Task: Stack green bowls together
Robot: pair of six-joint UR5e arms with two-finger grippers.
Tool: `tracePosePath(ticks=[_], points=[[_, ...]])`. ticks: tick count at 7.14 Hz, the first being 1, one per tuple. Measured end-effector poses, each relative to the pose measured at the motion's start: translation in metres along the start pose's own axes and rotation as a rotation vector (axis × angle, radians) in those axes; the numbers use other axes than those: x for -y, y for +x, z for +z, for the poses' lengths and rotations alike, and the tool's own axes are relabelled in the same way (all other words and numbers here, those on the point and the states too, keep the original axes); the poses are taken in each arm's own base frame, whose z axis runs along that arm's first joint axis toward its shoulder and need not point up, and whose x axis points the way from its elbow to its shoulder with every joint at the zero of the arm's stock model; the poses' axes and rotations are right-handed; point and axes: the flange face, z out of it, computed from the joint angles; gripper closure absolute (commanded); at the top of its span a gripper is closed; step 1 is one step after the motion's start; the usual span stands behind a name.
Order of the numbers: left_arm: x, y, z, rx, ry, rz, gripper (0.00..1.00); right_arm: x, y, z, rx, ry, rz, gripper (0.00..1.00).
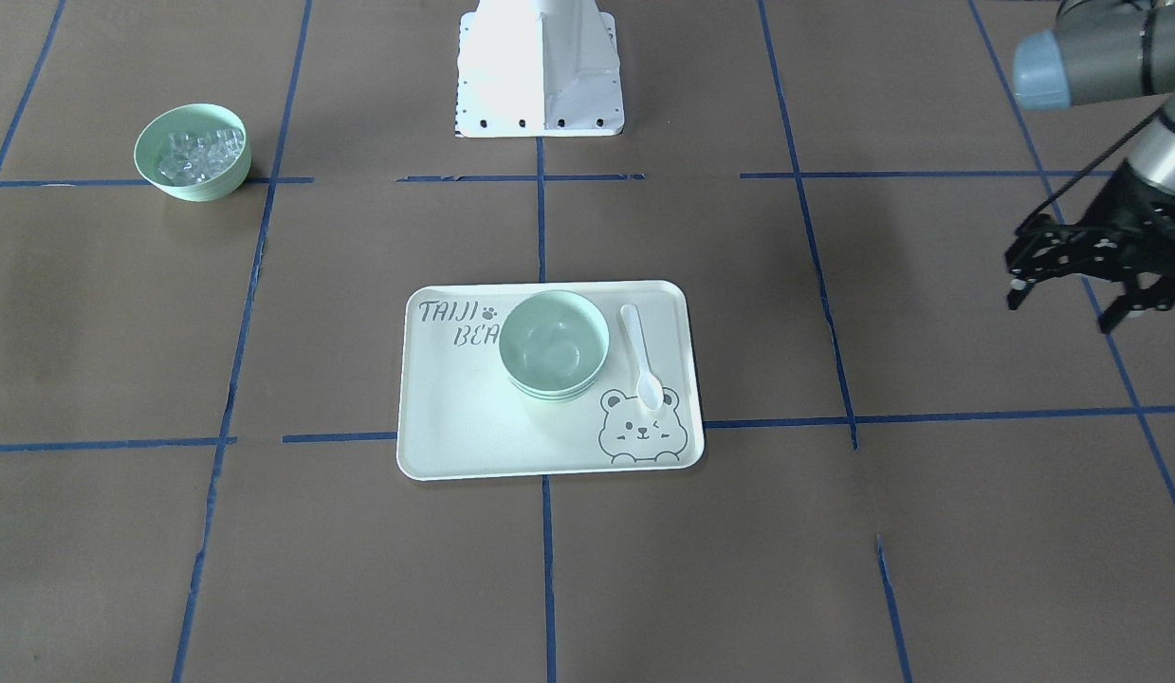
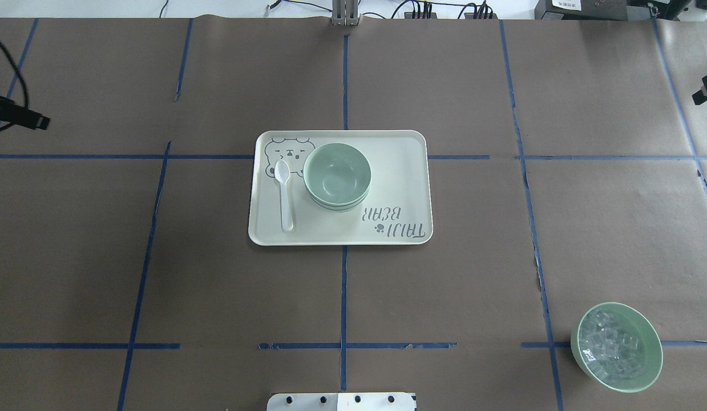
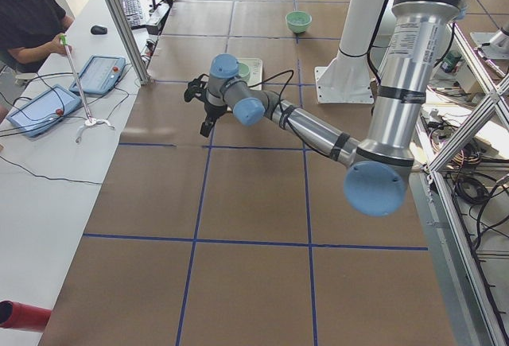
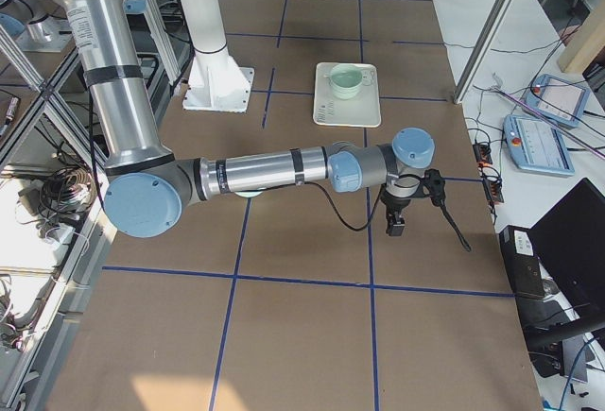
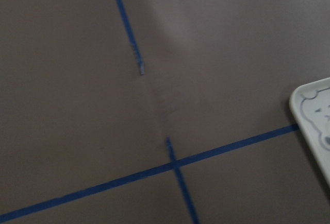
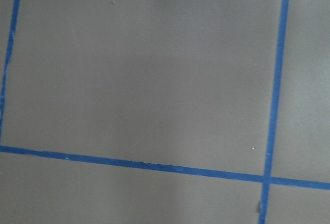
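The green bowls point(image 1: 554, 343) sit nested in one stack on the bear-print tray point(image 1: 454, 427), also seen from overhead point(image 2: 336, 176) and in the right side view point(image 4: 346, 78). Several rims show at the side of the stack. My left gripper point(image 1: 1061, 311) hangs open and empty above the table, far out to the stack's side. Only a dark sliver of it shows at the overhead view's left edge point(image 2: 22, 117). My right gripper point(image 4: 416, 205) is far from the tray on the other side. It is open. Both wrist views show no fingers.
A matching green bowl with clear cubes point(image 1: 192, 152) stands near the robot's right side point(image 2: 617, 346). A white spoon point(image 1: 641, 356) lies on the tray beside the stack. The robot's white base point(image 1: 540, 71) is at the near table edge. An operator sits at the left side view's edge.
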Motion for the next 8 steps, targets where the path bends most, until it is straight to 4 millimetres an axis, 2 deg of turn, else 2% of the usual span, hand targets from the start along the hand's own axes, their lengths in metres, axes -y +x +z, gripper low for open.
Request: tracePosePath(ticks=[1, 2, 3, 4, 6, 8], points=[[-0.024, -0.068, -0.019, 0.052, -0.033, 0.053, 0.0, -0.005, 0.027, -0.004, -0.021, -0.015, -0.032, 0.0], [-0.039, -0.122, -0.034, 0.081, -0.098, 0.051, 0.0, -0.009, 0.05, 0.0, -0.038, -0.033, -0.06, 0.0], [-0.048, -0.152, -0.043, 0.075, -0.169, 0.003, 0.0, -0.012, 0.063, 0.007, -0.045, -0.053, -0.084, 0.0], [-0.057, -0.163, -0.044, 0.023, -0.225, -0.06, 0.0, -0.012, 0.061, 0.014, -0.047, -0.072, -0.105, 0.0], [-0.071, -0.167, -0.037, -0.068, -0.277, -0.18, 0.0, 0.005, 0.031, 0.022, -0.042, -0.119, -0.127, 0.0], [-0.071, -0.162, -0.03, -0.078, -0.292, -0.282, 0.0, 0.011, 0.018, 0.006, -0.042, -0.112, -0.132, 0.0]])
